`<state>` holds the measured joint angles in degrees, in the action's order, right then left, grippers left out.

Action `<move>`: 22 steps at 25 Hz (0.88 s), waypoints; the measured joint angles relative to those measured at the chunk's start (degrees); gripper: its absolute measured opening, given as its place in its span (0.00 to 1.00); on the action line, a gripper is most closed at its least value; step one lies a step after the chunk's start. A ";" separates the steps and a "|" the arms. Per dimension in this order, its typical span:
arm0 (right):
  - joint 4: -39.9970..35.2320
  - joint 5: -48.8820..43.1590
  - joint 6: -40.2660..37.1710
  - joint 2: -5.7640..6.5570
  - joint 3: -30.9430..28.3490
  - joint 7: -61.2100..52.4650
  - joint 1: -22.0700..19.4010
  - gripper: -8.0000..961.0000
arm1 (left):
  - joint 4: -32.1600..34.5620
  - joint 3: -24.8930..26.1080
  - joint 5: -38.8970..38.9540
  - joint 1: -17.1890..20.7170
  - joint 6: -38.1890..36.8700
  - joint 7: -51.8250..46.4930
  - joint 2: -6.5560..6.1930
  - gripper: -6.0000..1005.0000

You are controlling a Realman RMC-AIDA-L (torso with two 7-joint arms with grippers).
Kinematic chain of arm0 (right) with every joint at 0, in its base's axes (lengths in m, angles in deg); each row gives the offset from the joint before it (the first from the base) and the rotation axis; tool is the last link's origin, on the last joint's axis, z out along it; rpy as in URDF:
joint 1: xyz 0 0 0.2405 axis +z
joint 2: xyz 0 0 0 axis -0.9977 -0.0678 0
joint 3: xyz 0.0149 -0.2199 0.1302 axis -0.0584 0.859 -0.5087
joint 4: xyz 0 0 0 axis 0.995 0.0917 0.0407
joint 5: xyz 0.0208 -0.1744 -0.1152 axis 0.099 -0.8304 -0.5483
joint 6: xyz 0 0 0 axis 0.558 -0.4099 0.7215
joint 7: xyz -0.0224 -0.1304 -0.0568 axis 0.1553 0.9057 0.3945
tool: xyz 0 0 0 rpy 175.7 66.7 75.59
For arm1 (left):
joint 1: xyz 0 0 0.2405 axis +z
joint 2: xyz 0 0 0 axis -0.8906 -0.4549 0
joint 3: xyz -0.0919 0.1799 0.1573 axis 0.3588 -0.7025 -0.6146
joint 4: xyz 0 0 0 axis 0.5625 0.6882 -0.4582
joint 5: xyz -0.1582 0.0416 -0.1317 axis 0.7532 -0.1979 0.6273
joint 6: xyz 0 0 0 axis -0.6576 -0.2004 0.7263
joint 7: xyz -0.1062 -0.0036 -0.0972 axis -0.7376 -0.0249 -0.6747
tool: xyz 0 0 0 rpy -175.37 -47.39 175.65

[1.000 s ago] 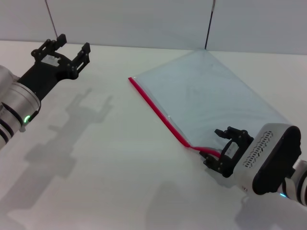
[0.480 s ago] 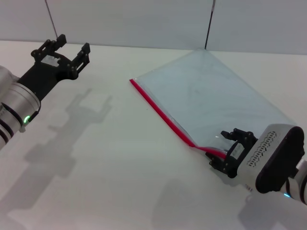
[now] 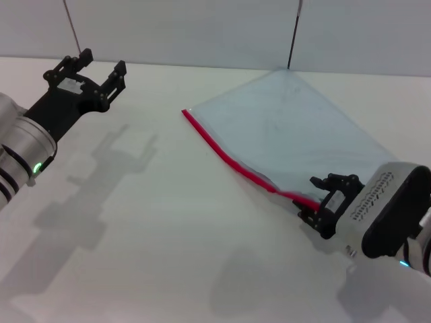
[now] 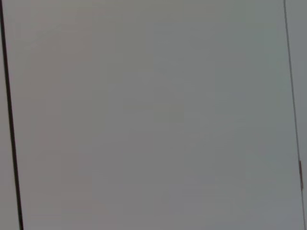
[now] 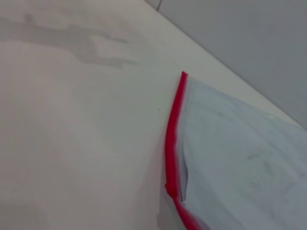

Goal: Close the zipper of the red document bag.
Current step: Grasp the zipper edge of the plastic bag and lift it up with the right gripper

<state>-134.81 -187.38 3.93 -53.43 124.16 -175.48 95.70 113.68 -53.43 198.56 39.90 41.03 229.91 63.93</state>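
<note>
White table, grey wall behind. Red document bag flat at centre-right, lying diagonally. Zipper along its left edge. Right gripper closing on zipper's near end. Left gripper raised far left, fingers spread.

left end effector: raised far left, fingers spread, idle | right end effector: low near right, wrist angled down, fingers closing

The red document bag lies flat on the bench, right of centre. The zipper runs along its left edge. The right gripper sits at the zipper's near end; the left gripper hangs far left.
</note>
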 joint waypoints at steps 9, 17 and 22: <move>-1.36 0.06 -0.03 -1.34 -2.15 -0.04 -0.68 0.46 | 0.00 -0.48 -0.22 0.02 0.00 -0.32 -0.14 0.67; -4.25 0.02 -0.32 -1.60 -3.99 -0.04 -2.03 0.36 | 0.44 -0.32 -4.40 -0.11 0.00 -3.19 -0.35 0.67; -6.28 -0.04 -2.06 -1.56 -4.62 0.01 -2.44 0.26 | 0.71 -0.17 -7.33 -0.17 0.00 -4.43 -0.45 0.67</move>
<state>-141.10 -187.42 1.87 -54.99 119.54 -175.47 93.26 114.39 -53.61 191.23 39.73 41.03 225.48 63.49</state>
